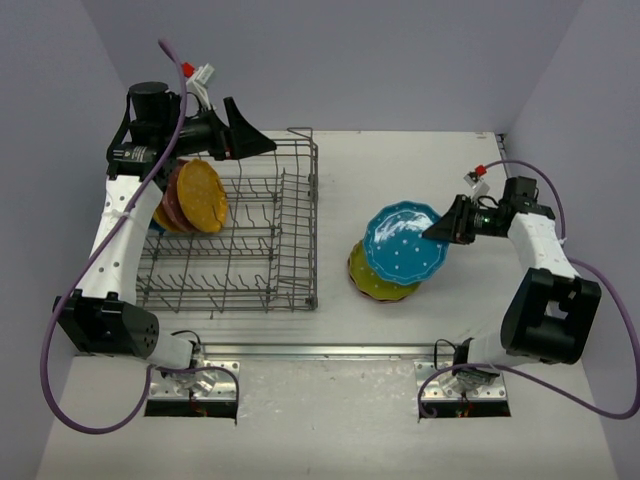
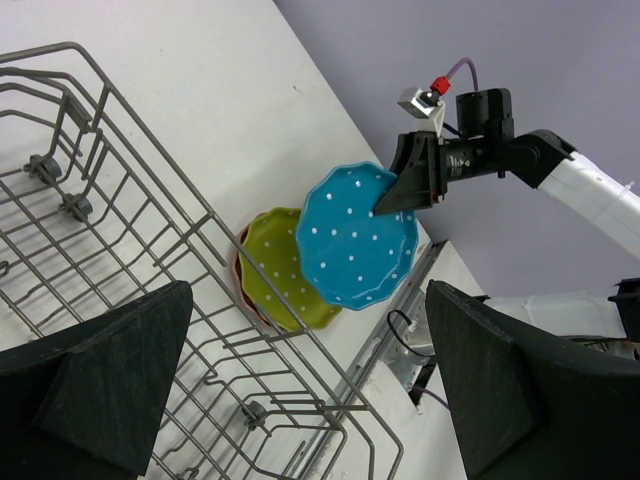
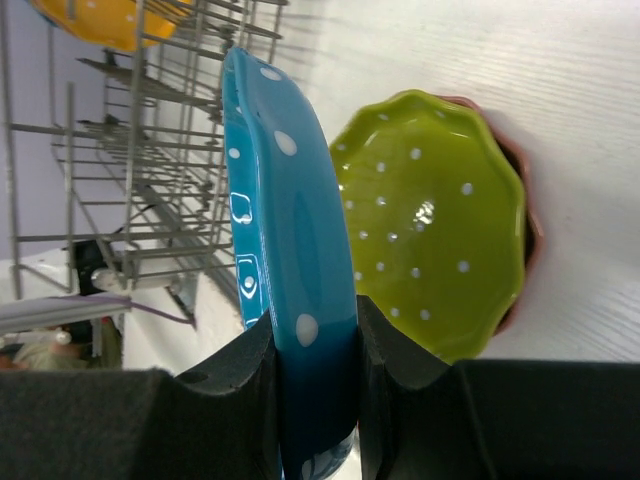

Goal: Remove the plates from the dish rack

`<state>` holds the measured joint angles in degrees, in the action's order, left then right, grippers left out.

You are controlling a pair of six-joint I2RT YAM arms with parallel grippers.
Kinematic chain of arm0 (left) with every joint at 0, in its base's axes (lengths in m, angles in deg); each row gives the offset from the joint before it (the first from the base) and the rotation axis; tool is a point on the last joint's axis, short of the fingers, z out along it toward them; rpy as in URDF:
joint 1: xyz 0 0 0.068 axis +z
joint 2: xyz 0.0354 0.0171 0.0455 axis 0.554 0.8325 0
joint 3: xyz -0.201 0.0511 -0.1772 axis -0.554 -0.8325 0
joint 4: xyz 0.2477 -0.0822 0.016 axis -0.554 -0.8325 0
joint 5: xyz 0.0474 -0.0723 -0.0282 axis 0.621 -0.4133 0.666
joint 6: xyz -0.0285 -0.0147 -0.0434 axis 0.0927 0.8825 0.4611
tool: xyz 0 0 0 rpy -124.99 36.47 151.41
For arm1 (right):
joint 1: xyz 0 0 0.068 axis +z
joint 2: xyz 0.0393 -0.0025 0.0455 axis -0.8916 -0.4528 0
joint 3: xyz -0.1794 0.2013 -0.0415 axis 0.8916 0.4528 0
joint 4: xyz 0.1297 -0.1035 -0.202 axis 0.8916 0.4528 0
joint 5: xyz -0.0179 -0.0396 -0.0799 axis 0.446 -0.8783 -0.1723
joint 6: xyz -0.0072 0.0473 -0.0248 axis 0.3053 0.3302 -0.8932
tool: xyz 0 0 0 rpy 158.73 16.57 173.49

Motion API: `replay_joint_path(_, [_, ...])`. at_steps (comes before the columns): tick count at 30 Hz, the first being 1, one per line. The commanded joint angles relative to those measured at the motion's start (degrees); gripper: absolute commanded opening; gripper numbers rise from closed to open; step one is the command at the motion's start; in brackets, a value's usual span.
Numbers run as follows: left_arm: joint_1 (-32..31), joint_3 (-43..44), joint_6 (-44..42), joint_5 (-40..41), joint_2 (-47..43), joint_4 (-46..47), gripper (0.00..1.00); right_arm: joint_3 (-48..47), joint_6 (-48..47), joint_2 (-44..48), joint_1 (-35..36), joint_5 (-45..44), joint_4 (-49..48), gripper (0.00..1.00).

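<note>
My right gripper (image 1: 445,228) is shut on the rim of a blue dotted plate (image 1: 405,243), holding it tilted above a lime-yellow plate (image 1: 378,282). The lime-yellow plate lies on a pink-red plate (image 3: 522,165) on the table. In the right wrist view the blue plate (image 3: 290,200) stands edge-on between my fingertips (image 3: 315,350), beside the lime-yellow plate (image 3: 430,220). The grey wire dish rack (image 1: 290,230) holds an orange-yellow plate (image 1: 203,195) and a pink-red plate (image 1: 174,200) upright at its left end. My left gripper (image 1: 250,140) is open and empty above the rack's far edge (image 2: 130,200).
The stacked plates sit right of the rack on the white table (image 1: 400,170). Purple walls close the back and sides. A metal rail (image 1: 320,351) runs along the near edge by the arm bases.
</note>
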<state>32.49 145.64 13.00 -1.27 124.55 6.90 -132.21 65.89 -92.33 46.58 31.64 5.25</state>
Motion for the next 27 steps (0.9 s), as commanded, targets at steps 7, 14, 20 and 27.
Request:
replay_joint_path(7, [0.18,0.84,-0.8,0.49,-1.79,1.03,1.0,2.8,-0.55,-2.37,5.53,-2.36,-5.32,0.0])
replay_joint_path(14, [0.18,0.41,-1.09,0.53,-2.03,0.8,1.0,1.48,-0.79,-6.18,7.85,-4.68,-6.33,0.0])
replay_joint_path(20, [0.18,-0.43,-1.62,0.69,-2.05,0.38,1.0,-0.04,-1.62,-9.22,9.88,-5.6,-5.25,0.0])
replay_joint_path(27, [0.18,0.0,-4.57,4.42,-3.14,-2.16,1.0,-3.77,-3.32,-10.44,11.85,-12.81,-2.32,0.27])
